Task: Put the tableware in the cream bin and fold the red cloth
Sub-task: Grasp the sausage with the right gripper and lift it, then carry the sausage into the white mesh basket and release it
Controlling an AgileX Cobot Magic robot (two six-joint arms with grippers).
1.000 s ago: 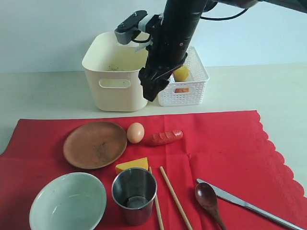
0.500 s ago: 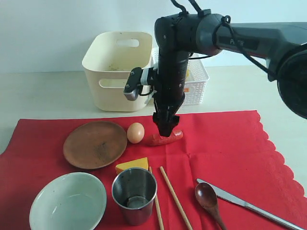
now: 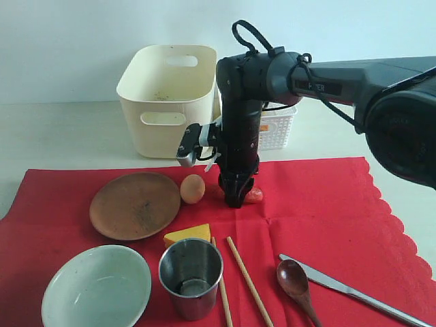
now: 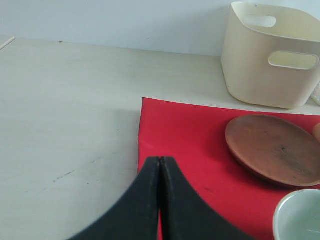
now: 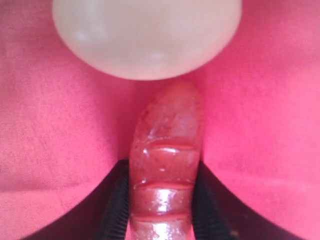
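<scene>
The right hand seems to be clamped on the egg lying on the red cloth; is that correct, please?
Not quite: the right hand is clamped on the red sausage lying on the red cloth; the egg sits just beyond it. The right wrist view shows this.

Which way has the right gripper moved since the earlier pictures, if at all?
Yes: the right gripper came down from rim level of the cream bin onto the sausage.
</scene>
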